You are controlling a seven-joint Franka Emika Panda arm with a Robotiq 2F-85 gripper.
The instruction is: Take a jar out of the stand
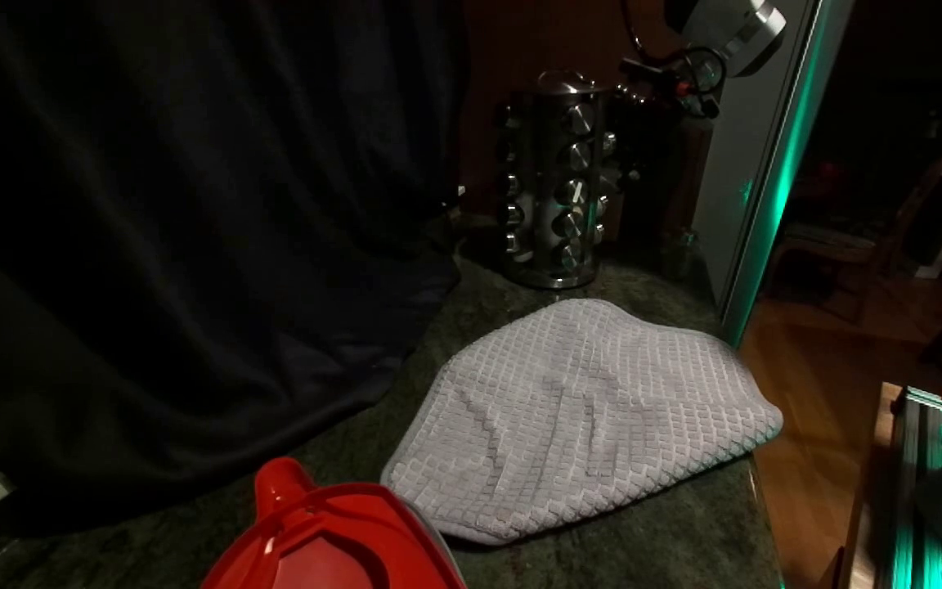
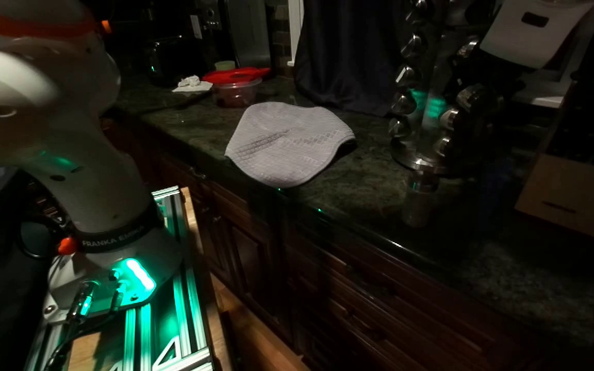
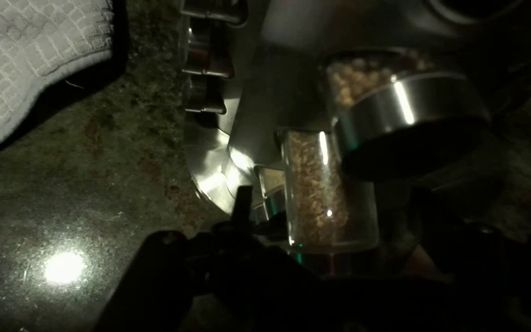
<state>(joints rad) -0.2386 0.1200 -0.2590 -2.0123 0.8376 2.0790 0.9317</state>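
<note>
The stand (image 1: 540, 184) is a dark steel tower with tiers of silver-capped glass jars; it also shows in an exterior view (image 2: 435, 77). In the wrist view its shiny base (image 3: 210, 168) lies left of the jars. My gripper (image 3: 334, 203) is open, with one dark finger on each side of a glass jar (image 3: 316, 189) with brown flaky contents. Gaps show between this jar and the fingers; its cap end is in deep shadow. A jar with pale seeds (image 3: 360, 80) sits just above it. In an exterior view the gripper (image 2: 482, 85) is dark against the stand, its fingertips hard to see.
A loose capped glass jar (image 2: 421, 201) stands on the counter in front of the stand. A grey cloth (image 1: 585, 409) lies near the stand. A red-lidded container (image 2: 235, 90) is farther off. A block (image 2: 565, 190) stands beside the stand. A dark curtain (image 1: 217, 204) hangs along the counter.
</note>
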